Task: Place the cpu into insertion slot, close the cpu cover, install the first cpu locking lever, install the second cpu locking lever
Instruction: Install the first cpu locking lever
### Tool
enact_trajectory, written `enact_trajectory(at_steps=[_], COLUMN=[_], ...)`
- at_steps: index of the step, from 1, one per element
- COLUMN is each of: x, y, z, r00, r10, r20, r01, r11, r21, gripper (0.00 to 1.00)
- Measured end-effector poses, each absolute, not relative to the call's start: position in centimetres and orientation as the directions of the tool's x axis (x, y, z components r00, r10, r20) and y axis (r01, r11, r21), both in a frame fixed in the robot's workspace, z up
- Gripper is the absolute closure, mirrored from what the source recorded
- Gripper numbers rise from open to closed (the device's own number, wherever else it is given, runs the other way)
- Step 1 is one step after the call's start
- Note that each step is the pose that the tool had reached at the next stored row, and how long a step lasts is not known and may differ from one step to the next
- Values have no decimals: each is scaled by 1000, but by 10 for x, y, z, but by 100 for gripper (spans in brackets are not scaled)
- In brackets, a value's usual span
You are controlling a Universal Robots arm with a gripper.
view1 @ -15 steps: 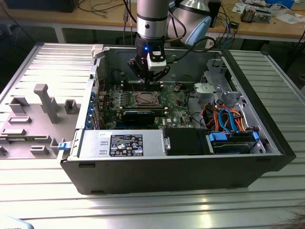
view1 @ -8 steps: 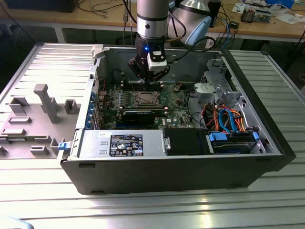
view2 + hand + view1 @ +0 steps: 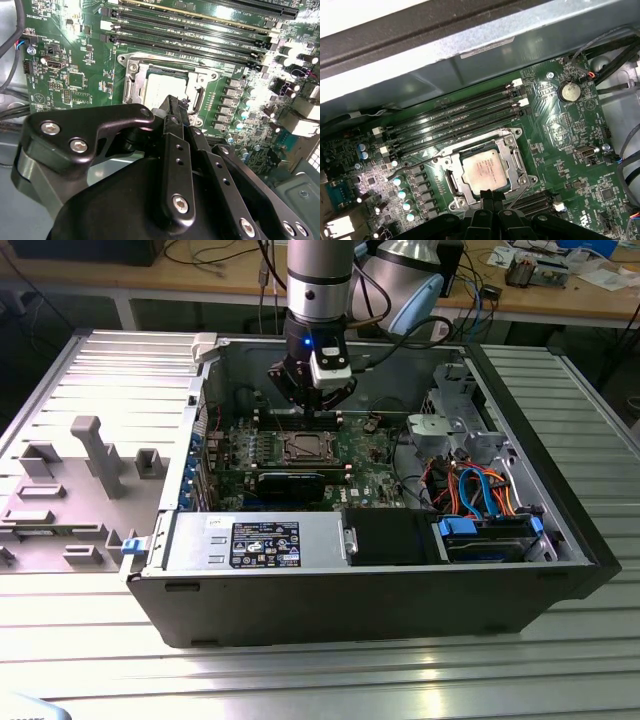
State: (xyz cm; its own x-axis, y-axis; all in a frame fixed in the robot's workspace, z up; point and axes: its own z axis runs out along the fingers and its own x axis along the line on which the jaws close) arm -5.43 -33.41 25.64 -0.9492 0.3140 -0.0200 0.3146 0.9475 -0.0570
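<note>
The cpu (image 3: 485,171) lies flat in the insertion slot (image 3: 305,448) on the green motherboard, its silvery face up. The cpu cover (image 3: 516,159), a silver frame, lies down around it, with the chip showing through its cut-out (image 3: 161,86). A thin wire lever (image 3: 522,196) slants out by the socket corner nearest my fingertips. A second wire lever (image 3: 417,159) runs off the opposite side. My gripper (image 3: 173,102) hangs just above the socket's edge, its black fingers together with nothing between them. In the exterior view my gripper (image 3: 315,405) sits over the board inside the open case.
Long black memory slots (image 3: 455,120) run beside the socket, with a coin battery (image 3: 568,91) further along the board. The case walls (image 3: 350,590) enclose the board. A drive cage with coloured cables (image 3: 480,490) fills the exterior view's right. Grey fixture blocks (image 3: 90,450) stand outside at its left.
</note>
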Motion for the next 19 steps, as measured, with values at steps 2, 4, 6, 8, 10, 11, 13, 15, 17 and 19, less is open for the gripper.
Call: enact_trajectory(at_steps=[2, 4, 6, 8, 10, 11, 13, 15, 17, 19], x=[-54, -54, -54, -54, -54, -54, -54, -54, -54, -54], y=[-334, -334, -334, -334, -334, -334, -334, -334, -334, -334], z=[256, 256, 256, 256, 256, 256, 256, 256, 256, 256], r00=[-950, -951, -953, -955, -956, -956, -957, -958, -959, -960], r10=[311, 307, 302, 297, 294, 292, 289, 287, 284, 278], r20=[-20, -20, -20, -20, -20, -20, -20, -20, -20, -20], r01=[312, 308, 302, 297, 294, 293, 290, 287, 284, 279], r11=[949, 950, 952, 953, 954, 954, 955, 956, 957, 959], r21=[-57, -57, -57, -57, -57, -57, -57, -57, -57, -57], gripper=[89, 89, 89, 89, 89, 89, 89, 89, 89, 89])
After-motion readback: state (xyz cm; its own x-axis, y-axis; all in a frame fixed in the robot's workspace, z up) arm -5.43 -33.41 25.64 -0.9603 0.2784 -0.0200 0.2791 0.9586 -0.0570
